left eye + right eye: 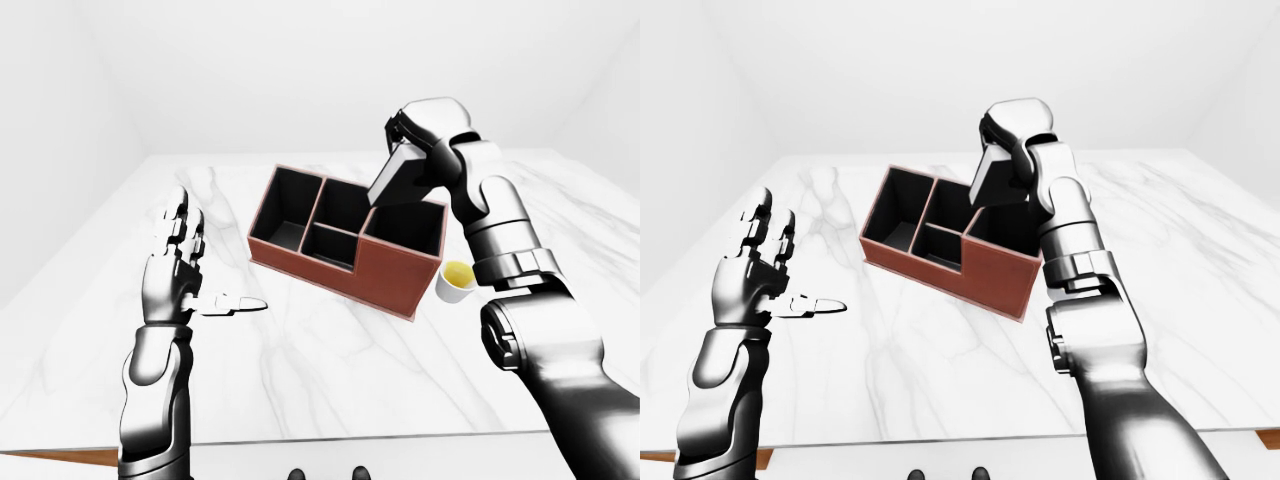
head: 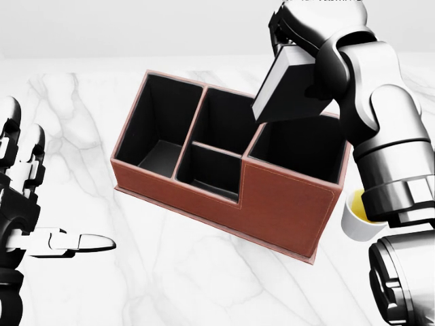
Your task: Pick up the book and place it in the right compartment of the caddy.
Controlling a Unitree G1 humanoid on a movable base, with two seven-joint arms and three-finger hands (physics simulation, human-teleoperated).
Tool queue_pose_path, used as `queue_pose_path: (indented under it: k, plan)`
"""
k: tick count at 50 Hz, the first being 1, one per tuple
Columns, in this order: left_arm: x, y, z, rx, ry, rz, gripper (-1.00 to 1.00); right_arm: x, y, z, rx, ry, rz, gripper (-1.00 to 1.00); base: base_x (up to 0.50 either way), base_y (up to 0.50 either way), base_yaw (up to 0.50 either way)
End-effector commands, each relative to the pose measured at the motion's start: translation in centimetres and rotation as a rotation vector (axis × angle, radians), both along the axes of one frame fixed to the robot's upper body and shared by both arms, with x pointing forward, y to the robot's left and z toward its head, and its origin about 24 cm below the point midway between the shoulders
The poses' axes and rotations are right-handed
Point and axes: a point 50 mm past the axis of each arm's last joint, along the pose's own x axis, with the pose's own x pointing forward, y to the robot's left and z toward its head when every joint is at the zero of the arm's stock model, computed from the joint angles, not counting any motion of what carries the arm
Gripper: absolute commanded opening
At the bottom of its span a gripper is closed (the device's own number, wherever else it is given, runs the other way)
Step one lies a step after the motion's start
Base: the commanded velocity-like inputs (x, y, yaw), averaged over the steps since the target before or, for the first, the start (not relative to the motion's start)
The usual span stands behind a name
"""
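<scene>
The brown caddy (image 2: 285, 210) with black insides lies slantwise on the white marble table (image 2: 170, 285). My right hand (image 2: 293, 32) is shut on the book (image 2: 292, 88), a dark-covered volume with a grey page edge. The book hangs steeply tilted, its lower end just above the rim of the caddy's right compartment (image 2: 306, 146). Whether it touches the rim I cannot tell. My left hand (image 2: 27, 204) stands open at the left of the head view, fingers spread, thumb pointing right, holding nothing and well apart from the caddy.
A small white cup (image 2: 357, 214) of yellow liquid stands against the caddy's right end, under my right forearm (image 2: 387, 136). The table's near edge (image 1: 330, 438) runs along the bottom of the left-eye view. White walls surround the table.
</scene>
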Motion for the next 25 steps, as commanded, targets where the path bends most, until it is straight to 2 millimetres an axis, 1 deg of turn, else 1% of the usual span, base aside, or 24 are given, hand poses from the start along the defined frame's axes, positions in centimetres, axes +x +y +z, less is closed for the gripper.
queue_pose_path:
  k: [1, 25]
  plan:
    - [0.0, 0.0, 0.0, 0.000, 0.000, 0.000, 1.00, 0.2, -0.5, 0.1, -0.011, -0.030, -0.025, -1.00, 0.00, 0.00, 0.00]
    - [0.0, 0.0, 0.0, 0.000, 0.000, 0.004, 1.00, 0.7, -0.7, -2.2, -0.096, 0.013, -0.059, -1.00, 0.00, 0.00, 0.00]
